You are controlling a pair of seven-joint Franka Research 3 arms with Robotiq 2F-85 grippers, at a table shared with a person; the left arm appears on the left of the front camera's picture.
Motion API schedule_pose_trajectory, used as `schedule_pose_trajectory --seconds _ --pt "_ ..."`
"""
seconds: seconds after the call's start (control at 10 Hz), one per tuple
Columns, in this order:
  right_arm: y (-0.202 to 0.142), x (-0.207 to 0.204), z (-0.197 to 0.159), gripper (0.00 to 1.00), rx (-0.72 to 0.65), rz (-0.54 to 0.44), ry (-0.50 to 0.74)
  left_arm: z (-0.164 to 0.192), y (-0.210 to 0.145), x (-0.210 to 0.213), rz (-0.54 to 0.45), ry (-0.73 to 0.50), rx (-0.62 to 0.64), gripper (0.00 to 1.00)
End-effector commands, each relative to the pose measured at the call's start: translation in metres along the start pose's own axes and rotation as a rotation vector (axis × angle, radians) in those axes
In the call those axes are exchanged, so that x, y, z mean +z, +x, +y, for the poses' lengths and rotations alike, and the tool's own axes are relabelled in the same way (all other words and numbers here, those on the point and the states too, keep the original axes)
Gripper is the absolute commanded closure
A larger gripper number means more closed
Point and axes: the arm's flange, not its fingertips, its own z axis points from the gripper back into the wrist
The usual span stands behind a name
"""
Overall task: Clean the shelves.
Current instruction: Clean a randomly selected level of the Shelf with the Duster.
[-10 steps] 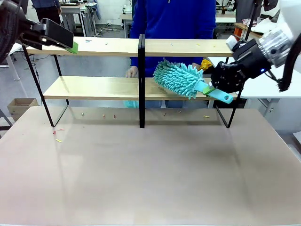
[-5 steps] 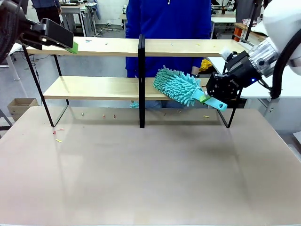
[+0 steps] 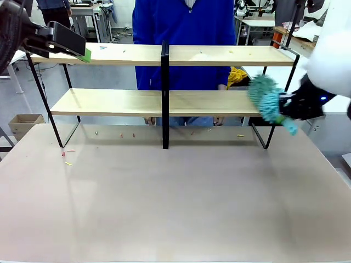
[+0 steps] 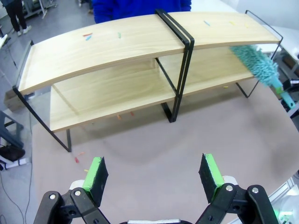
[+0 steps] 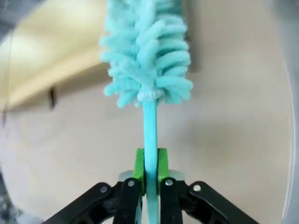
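The shelves (image 3: 164, 101) stand across the far half of the table as two light-wood tiers in black rod frames. They also fill the upper part of the left wrist view (image 4: 117, 51). My right gripper (image 3: 283, 114) is shut on the handle of a fluffy teal duster (image 3: 264, 98), held just off the right end of the lower board. In the right wrist view the green pads (image 5: 138, 169) clamp the thin handle, with the duster head (image 5: 147, 51) beyond and a shelf board (image 5: 56, 74) behind. My left gripper (image 3: 83, 54) hovers by the top board's left end, open (image 4: 153, 171) and holding nothing.
A person in a blue top (image 3: 186, 27) stands behind the shelves. Small coloured scraps lie on the table (image 3: 67, 163) and on the top board (image 4: 88, 36). A cardboard box (image 3: 22, 123) sits on the floor at left.
My right gripper swept the duster rightward along the lower board and off its right end, and the head now points up. The person shifted a little left. My left arm stayed still.
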Motion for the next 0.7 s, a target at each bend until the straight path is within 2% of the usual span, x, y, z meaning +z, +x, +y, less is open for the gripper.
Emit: schedule_pose_trajectory --seconds 0.0,0.2,0.6 --pt "-0.011 0.018 0.017 0.88 -0.097 -0.033 -0.12 0.001 0.0 0.001 -0.004 0.001 0.003 0.0" --pt "-0.019 0.01 0.029 0.88 -0.037 0.049 -0.012 0.001 0.0 0.001 -0.004 0.001 0.003 0.0" --pt "-0.018 0.01 0.03 0.88 -0.021 0.181 0.267 0.001 0.0 0.001 -0.004 0.001 0.003 0.0"
